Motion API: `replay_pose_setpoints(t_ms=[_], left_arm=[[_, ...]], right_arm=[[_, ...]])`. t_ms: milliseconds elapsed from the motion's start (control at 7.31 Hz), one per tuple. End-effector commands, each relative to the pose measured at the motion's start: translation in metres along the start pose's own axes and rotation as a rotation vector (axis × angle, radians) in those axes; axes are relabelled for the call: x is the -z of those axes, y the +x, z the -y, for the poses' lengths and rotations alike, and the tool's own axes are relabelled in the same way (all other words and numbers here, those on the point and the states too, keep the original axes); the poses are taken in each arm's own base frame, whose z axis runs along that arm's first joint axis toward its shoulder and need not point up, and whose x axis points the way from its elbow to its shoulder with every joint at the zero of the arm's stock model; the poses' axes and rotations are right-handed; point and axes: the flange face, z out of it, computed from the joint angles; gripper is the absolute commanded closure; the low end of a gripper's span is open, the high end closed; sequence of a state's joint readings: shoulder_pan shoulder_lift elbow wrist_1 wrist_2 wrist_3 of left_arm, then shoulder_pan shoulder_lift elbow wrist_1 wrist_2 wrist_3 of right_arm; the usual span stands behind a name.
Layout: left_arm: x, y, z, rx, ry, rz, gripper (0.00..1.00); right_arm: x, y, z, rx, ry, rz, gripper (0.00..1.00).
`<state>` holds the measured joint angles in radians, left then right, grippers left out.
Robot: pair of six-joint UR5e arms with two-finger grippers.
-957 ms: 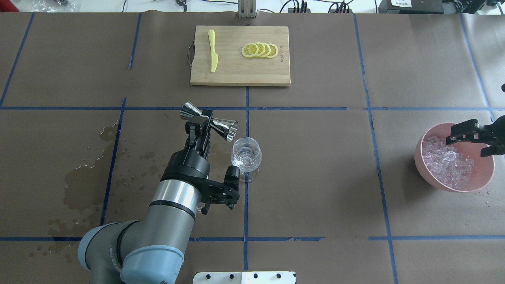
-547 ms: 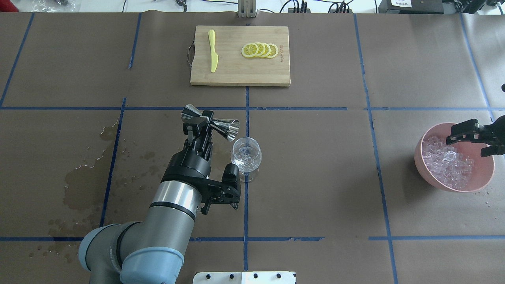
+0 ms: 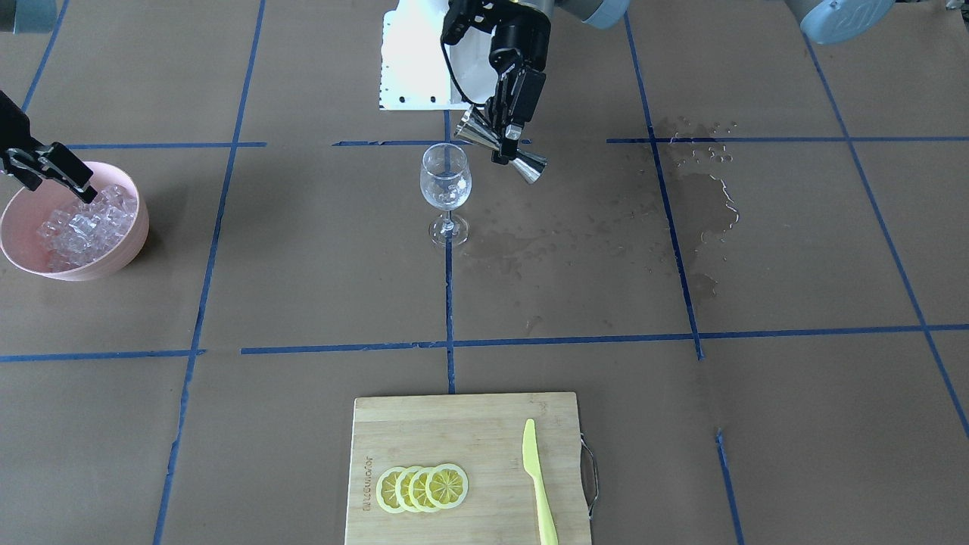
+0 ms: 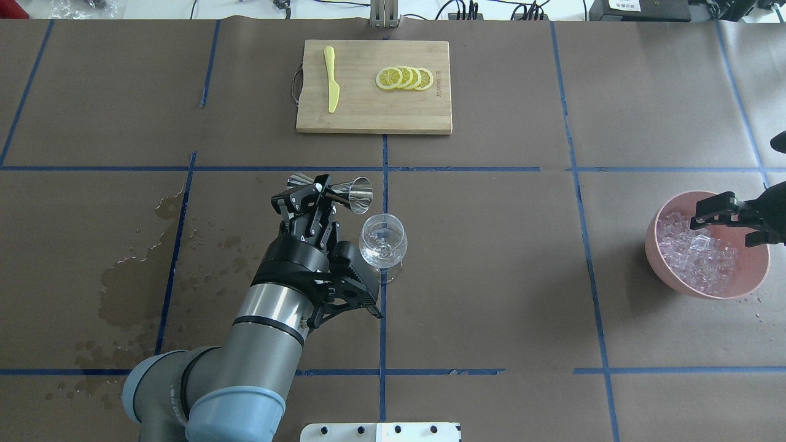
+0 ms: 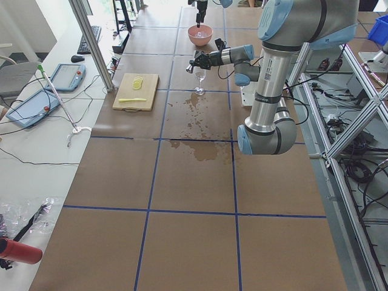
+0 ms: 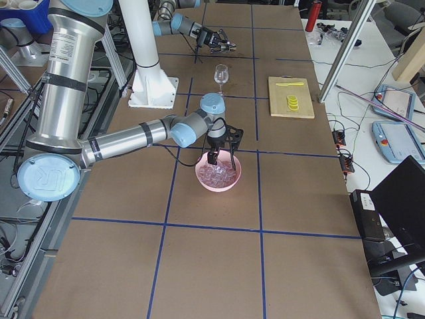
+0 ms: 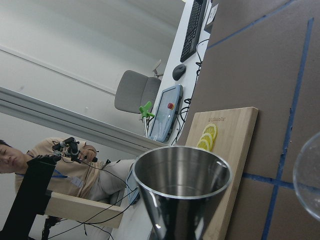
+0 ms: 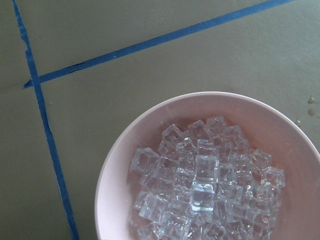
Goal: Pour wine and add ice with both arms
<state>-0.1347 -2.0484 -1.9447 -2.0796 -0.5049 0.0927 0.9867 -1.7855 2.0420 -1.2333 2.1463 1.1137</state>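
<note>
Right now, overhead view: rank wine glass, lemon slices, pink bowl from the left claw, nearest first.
1. Wine glass, just right of the left claw.
2. Lemon slices, on the far cutting board.
3. Pink bowl, far right.

Cutting board (image 4: 368, 113): one short line of dark burnt-in lettering (image 4: 438, 84) along the short edge, just beside the lemon slices (image 4: 405, 78); it also shows in the front-facing and left wrist views; the letters are too small to read in any of them, so the brand is not made out.
Right arm (image 6: 119, 143), exterior right view: the light-blue joint cap (image 6: 41, 178) nearest the camera bears a pale logo, apparently "UR"; reading not certain.
Left arm (image 3: 530, 30), front-facing view: the blue cap (image 3: 844, 14) at the top edge carries a faint pale mark; illegible.
</note>
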Motion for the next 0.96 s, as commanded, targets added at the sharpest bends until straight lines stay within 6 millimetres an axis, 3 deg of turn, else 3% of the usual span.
replay_pose_setpoints(t_ms=[0,410,684,820], left_arm=[[-0.001,-0.003,-0.007,0.349,0.014,0.000,1.00],[-0.003,-0.009,-0.014,0.371,0.009,0.007,1.00],[-0.017,-0.016,-0.021,0.725,-0.028,-0.108,1.00],[-0.019,-0.016,-0.025,0.725,-0.036,-0.118,1.00]], right_arm=[[-0.017,0.011,0.005,-0.013,0.006,-0.043,0.00],[-0.039,0.020,0.004,-0.120,-0.011,-0.083,0.00],[-0.050,0.017,-0.001,-0.140,-0.020,-0.101,0.00],[-0.053,0.011,-0.002,-0.132,-0.012,-0.103,0.00]])
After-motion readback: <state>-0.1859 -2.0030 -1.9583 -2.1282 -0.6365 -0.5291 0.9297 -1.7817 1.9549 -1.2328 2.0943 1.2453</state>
